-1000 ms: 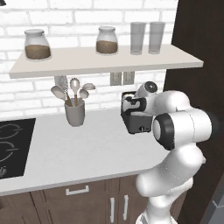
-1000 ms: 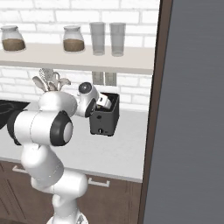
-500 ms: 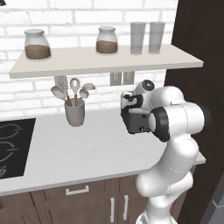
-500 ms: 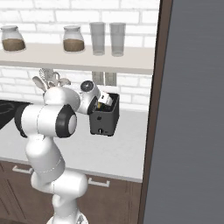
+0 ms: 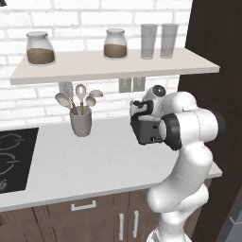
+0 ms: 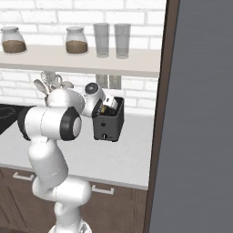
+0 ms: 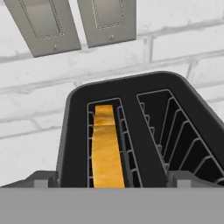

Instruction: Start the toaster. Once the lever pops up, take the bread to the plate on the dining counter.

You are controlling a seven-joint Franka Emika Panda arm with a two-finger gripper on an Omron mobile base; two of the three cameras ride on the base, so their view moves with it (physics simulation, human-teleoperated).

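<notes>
The toaster (image 5: 147, 131) is sitting right of centre in the left base view, on the white worktop (image 5: 75, 163) against the brick wall (image 5: 85, 7); the gripper (image 5: 140, 109) is hovering just over its top, at its upper left corner in that frame, jaws spread wide and gripping nothing; in the right base view the toaster (image 6: 108, 124) is sitting centre frame with the gripper (image 6: 107, 104) tilting down over its slots from the left; the bread (image 7: 105, 151) is standing on edge deep in the left slot in the hand view, lower centre of the frame, orange-yellow, directly ahead of the fingertips (image 7: 41, 180) flanking the toaster (image 7: 131, 105) at the bottom corners; the right slot is showing bare wire guides; two grey wall plates (image 7: 70, 22) are sitting on the brick at the top of the hand view; a utensil cup (image 5: 81, 122) is standing well left of the toaster in the left base view; a hob (image 5: 12, 158) is showing at the left edge; a shelf (image 5: 113, 64) above is carrying two jars (image 5: 40, 47) and two glasses (image 5: 158, 40).
</notes>
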